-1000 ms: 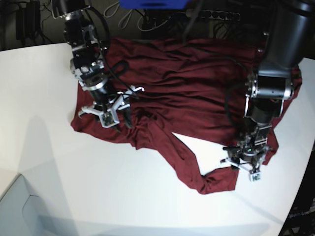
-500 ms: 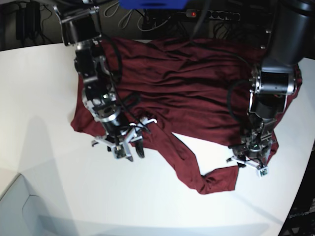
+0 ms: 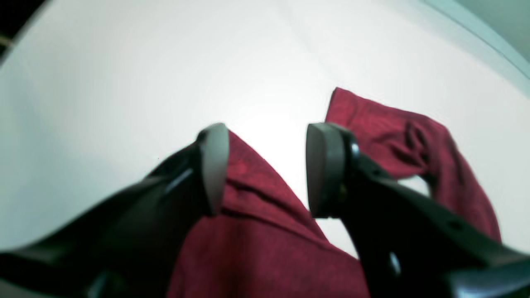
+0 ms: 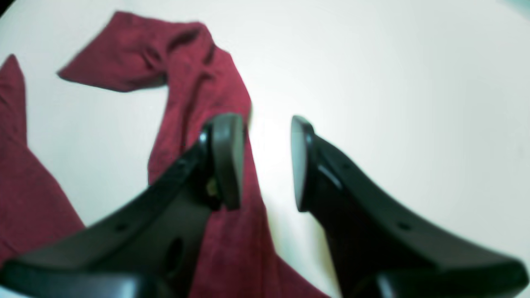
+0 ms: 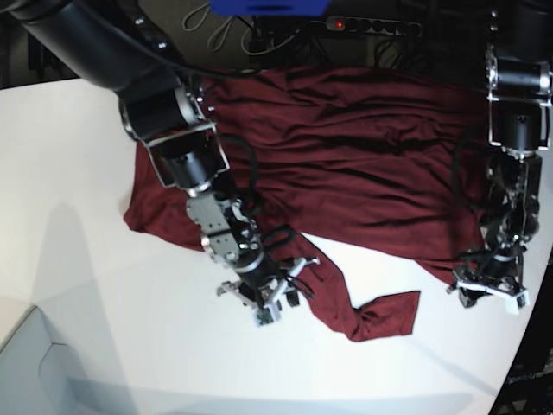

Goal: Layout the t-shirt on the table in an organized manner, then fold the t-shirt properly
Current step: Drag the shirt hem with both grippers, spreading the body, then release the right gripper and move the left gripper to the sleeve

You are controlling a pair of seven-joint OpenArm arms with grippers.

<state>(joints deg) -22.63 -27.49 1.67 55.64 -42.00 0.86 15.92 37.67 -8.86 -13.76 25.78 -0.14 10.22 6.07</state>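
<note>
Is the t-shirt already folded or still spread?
Spread, not folded: the t-shirt lies wrinkled across the table, one sleeve trailing forward.

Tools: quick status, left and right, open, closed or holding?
Left tool: open over the shirt edge, holding nothing.
Right tool: open over the sleeve, holding nothing.

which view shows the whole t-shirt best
The base view: it takes in the entire t-shirt spread across the table, with a long strip trailing forward. The left wrist view shows only an edge and the strip's end; the right wrist view shows only that strip and another piece of the shirt.
</note>
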